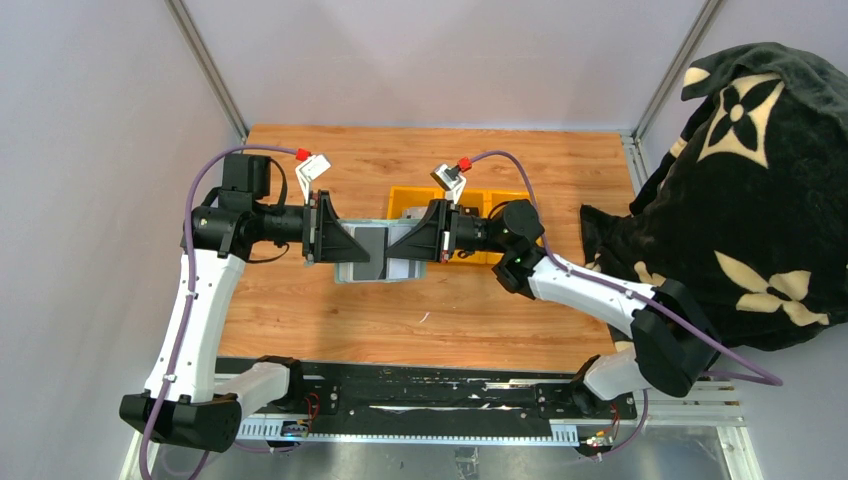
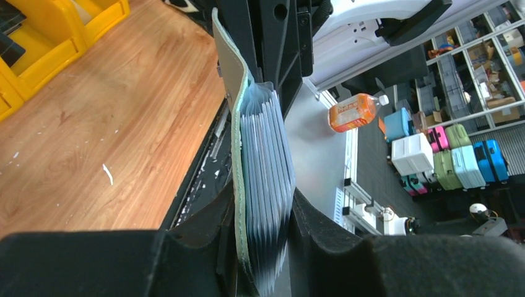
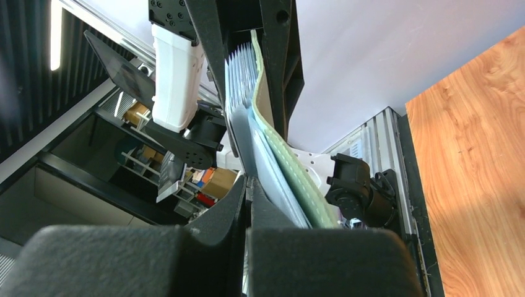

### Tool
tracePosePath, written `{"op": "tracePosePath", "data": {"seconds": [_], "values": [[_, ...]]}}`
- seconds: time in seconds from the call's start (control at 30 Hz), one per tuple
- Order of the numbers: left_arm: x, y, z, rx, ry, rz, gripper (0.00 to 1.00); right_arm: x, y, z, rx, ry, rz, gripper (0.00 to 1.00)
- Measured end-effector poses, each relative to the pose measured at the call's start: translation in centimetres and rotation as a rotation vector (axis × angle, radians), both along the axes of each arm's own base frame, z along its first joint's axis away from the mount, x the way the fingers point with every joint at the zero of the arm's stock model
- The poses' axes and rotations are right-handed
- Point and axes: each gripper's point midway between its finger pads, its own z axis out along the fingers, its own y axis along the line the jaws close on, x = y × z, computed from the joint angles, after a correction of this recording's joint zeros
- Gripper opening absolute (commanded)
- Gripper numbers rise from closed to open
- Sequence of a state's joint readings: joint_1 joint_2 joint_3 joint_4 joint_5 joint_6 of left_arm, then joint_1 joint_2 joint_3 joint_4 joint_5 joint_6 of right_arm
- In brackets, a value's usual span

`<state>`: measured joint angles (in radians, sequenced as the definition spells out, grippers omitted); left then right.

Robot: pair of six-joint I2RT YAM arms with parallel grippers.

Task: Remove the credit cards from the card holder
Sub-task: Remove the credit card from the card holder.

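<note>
The pale sage-green card holder [image 1: 360,274] hangs in the air above the table's middle, between both grippers. My left gripper [image 1: 345,250] is shut on it. In the left wrist view the green cover [image 2: 238,154] and the fanned clear pockets [image 2: 266,154] sit pinched between the jaws of this gripper [image 2: 263,247]. My right gripper [image 1: 400,250] faces it and is shut on the thin edge of a grey card [image 1: 372,245]. In the right wrist view this gripper [image 3: 247,192] has its jaws closed on that card [image 3: 238,139] beside the holder [image 3: 297,179]. Other cards are hidden.
A yellow three-compartment bin [image 1: 415,200] stands on the wooden table just behind the grippers, and also shows in the left wrist view [image 2: 37,37]. A black blanket with cream flower shapes [image 1: 740,200] lies heaped at the table's right edge.
</note>
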<state>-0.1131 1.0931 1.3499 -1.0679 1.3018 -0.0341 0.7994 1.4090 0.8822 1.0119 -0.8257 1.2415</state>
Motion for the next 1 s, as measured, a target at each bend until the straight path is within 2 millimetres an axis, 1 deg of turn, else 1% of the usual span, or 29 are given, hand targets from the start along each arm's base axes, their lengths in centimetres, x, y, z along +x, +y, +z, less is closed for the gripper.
{"op": "tracePosePath", "data": {"seconds": [0.2,0.23,0.3,0.33,0.4,0.5,0.6,0.63,0.73,0.77,0.83,0.87,0.9,1.0], "values": [[0.0,0.0,0.2,-0.01,-0.005,-0.007,0.29,0.2,-0.6,-0.2,-0.03,-0.006,-0.034,0.0],[0.0,0.0,0.2,-0.01,-0.006,-0.007,0.29,0.2,-0.6,-0.2,-0.034,-0.01,-0.038,0.06],[0.0,0.0,0.2,-0.009,-0.008,-0.006,0.29,0.2,-0.7,-0.3,-0.043,-0.019,-0.048,0.21],[0.1,0.0,0.1,-0.005,-0.008,-0.002,0.29,0.2,-0.6,-0.4,-0.047,-0.025,-0.051,0.27],[0.3,0.0,0.0,0.005,-0.008,0.008,0.29,0.1,-0.4,-0.3,-0.052,-0.033,-0.049,0.31],[0.4,0.1,-0.2,0.012,-0.009,0.015,0.29,-0.2,-0.1,0.2,-0.051,-0.056,-0.045,0.32],[0.4,0.1,-0.2,0.012,-0.006,0.016,0.3,-0.3,0.3,0.5,-0.055,-0.068,-0.044,0.32],[0.4,0.1,-0.2,0.015,-0.006,0.018,0.3,-0.3,0.4,0.5,-0.059,-0.069,-0.045,0.29],[0.5,0.1,-0.3,0.02,-0.006,0.024,0.35,-0.2,0.7,0.2,-0.07,-0.072,-0.048,0.14],[0.5,0.1,-0.3,0.018,-0.005,0.023,0.37,0.0,0.8,0.0,-0.078,-0.07,-0.051,0.08],[0.5,0.1,-0.2,0.016,-0.004,0.021,0.42,0.3,1.0,-0.5,-0.094,-0.064,-0.055,0.0],[0.5,0.1,-0.2,0.015,-0.004,0.021,0.45,0.4,1.2,-0.7,-0.099,-0.058,-0.056,0.0],[0.4,0.1,-0.1,0.011,-0.002,0.018,0.47,0.4,1.2,-0.8,-0.101,-0.057,-0.056,0.0],[0.1,0.0,0.2,-0.006,-0.002,0.002,0.46,0.4,1.2,-0.5,-0.09,-0.06,-0.055,0.0]]}}
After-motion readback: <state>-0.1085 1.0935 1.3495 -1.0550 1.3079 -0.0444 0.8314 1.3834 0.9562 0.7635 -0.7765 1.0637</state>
